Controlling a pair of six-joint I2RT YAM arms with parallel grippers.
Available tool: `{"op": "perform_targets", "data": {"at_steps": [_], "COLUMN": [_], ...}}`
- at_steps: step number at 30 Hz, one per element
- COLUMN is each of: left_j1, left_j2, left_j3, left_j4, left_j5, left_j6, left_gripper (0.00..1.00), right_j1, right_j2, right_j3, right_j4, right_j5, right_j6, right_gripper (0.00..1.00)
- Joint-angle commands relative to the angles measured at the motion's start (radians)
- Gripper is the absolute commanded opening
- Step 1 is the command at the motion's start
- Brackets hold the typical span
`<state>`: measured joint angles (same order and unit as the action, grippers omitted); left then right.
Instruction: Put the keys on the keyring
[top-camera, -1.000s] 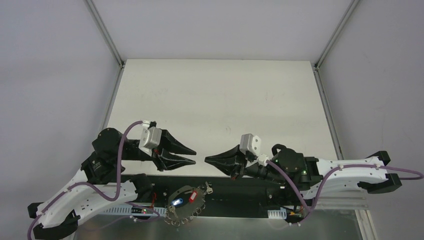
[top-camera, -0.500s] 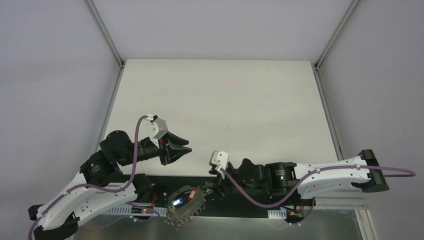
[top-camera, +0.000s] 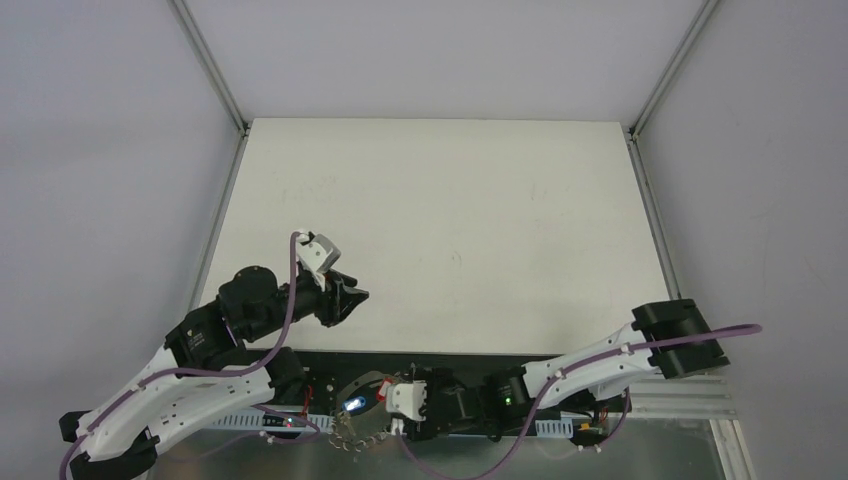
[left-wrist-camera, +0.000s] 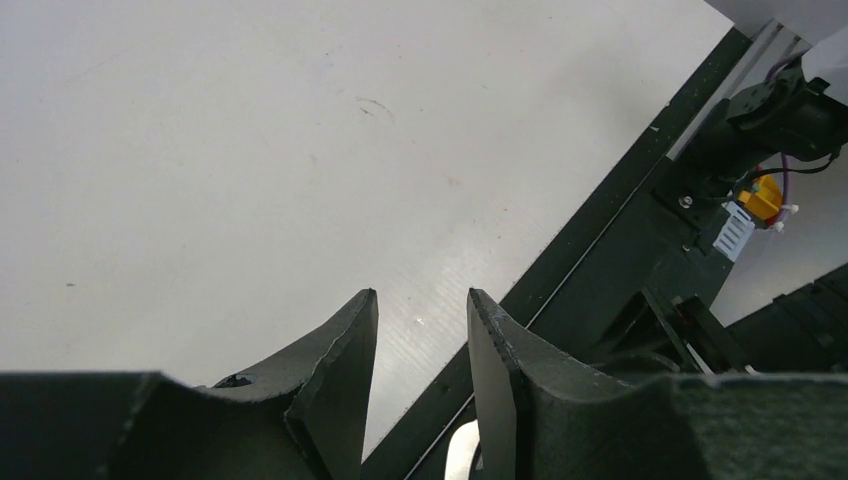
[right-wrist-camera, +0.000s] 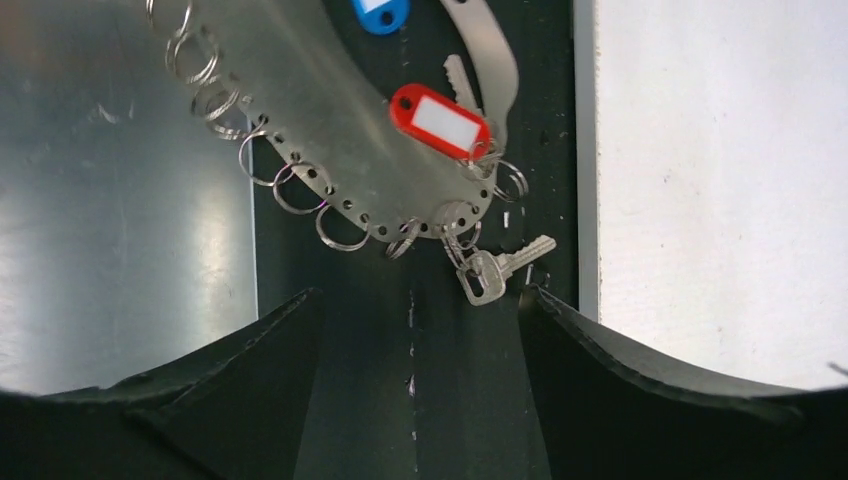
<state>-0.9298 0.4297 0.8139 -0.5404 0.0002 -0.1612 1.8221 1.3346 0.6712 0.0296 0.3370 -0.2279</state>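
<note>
Silver key (right-wrist-camera: 497, 270) lies slantwise, blade twd the white table (right-wrist-camera: 720, 150), head by the keyring (right-wrist-camera: 340, 150) edge; keyring's top is cut off. Right gripper (right-wrist-camera: 420, 297) gapes wide, empty; left gripper (left-wrist-camera: 422, 297) narrow gap, empty.

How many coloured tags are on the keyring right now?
2: a red tag lying across the keyring, and a blue tag cut off at the right wrist view's top edge. Others may be out of frame.

Right gripper (right-wrist-camera: 420, 295) low, jaws wide — left gripper (left-wrist-camera: 421, 295) forward, jaws slightly apart
</note>
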Motion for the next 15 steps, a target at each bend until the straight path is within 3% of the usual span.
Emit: {"op": "perform_targets", "data": {"at_steps": [1, 11, 15], "left_j1": [-0.003, -0.003, -0.004], "left_j2": [-0.018, -0.042, -0.056], "left_j3": [-0.013, -0.021, -0.026], "left_j4": [-0.006, -0.01, -0.011], "left_j5": [-0.045, -0.032, -0.032], "left_j6": [-0.024, -0.029, -0.031], "left_gripper": [0.38, 0.39, 0.39], "right_j1": [0.086, 0.216, 0.217], "right_j2": [0.077, 0.239, 0.292], "right_j3": [0.02, -0.003, -0.006], "right_j4": [0.078, 0.274, 0.36], "right_j5": [0.154, 0.314, 0.312], "right_j6": [-0.215, -0.422, -0.445], "right_gripper": [0.75, 0.77, 0.72]}}
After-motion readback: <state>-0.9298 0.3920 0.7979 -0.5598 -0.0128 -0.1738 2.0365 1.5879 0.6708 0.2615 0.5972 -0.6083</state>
